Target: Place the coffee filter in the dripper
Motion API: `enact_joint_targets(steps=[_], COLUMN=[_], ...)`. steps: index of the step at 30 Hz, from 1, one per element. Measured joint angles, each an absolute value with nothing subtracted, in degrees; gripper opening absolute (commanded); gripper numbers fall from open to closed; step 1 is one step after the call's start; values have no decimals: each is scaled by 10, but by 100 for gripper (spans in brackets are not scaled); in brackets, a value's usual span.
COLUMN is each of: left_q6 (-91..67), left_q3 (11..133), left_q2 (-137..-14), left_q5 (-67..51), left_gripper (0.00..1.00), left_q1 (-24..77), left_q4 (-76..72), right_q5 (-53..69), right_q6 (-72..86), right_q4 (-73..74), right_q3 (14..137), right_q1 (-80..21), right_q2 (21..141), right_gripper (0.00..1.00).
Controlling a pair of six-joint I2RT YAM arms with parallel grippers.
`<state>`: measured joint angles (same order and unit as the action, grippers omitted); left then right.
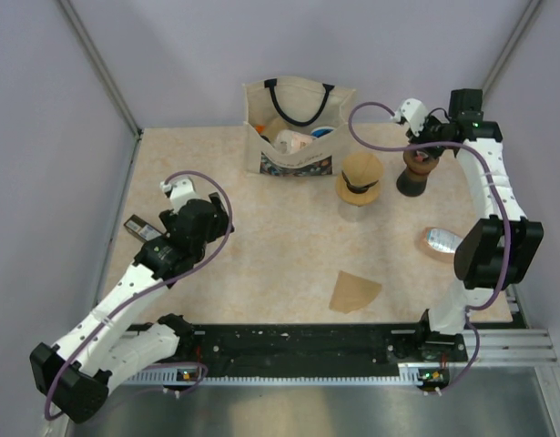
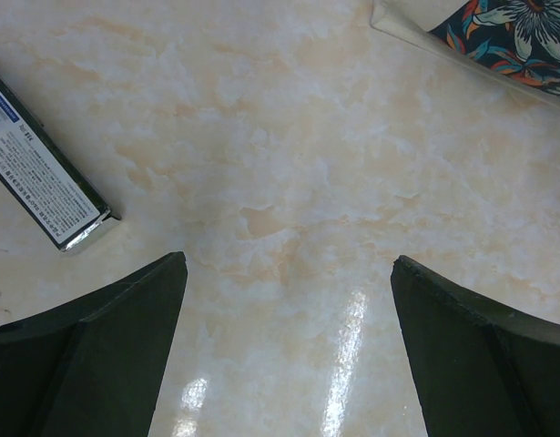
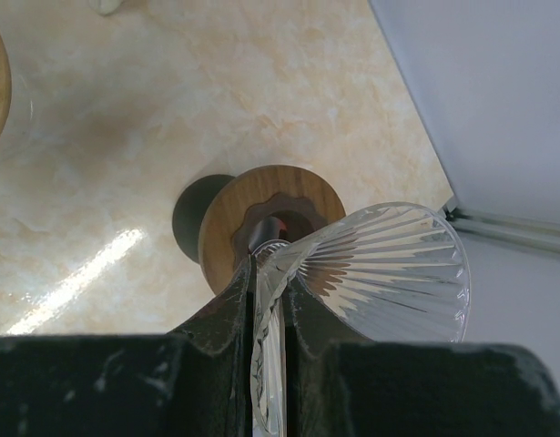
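Note:
The coffee filter (image 1: 354, 291) is a flat tan paper wedge lying on the table near the front, right of centre, with nothing touching it. The dripper (image 3: 389, 273) looks like a clear, ribbed funnel. My right gripper (image 3: 269, 269) is shut on the funnel's near wall. It holds the dripper (image 1: 423, 157) upright right over the dark brown grinder (image 1: 410, 185). I cannot tell whether the two touch. Red shows in the grinder's round tan top. My left gripper (image 2: 289, 259) is open and empty, raised over bare table at the left (image 1: 216, 211).
A cream tote bag (image 1: 293, 127) stands at the back centre, and its corner shows in the left wrist view (image 2: 498, 27). A dark box (image 1: 138, 226) lies at the left (image 2: 43, 173). A tan round object with a dark band (image 1: 360, 177) and a blue-white item (image 1: 441, 241) sit at the right.

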<state>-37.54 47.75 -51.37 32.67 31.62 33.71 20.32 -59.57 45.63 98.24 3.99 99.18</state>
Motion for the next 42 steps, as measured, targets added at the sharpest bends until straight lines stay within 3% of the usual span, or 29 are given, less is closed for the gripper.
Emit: enact_joint_targets(steps=[39, 42], left_q6=[-375, -375], left_q3=[487, 487], left_q2=[-546, -546], left_q5=[326, 326], left_gripper=[99, 99], left_q1=[316, 316], left_q4=[344, 345], right_q5=[189, 190], right_q6=[-631, -640], right_q4=[340, 339], right_q3=[902, 900], right_q1=[39, 39], right_q2=[1025, 1025], right_gripper=[0, 12])
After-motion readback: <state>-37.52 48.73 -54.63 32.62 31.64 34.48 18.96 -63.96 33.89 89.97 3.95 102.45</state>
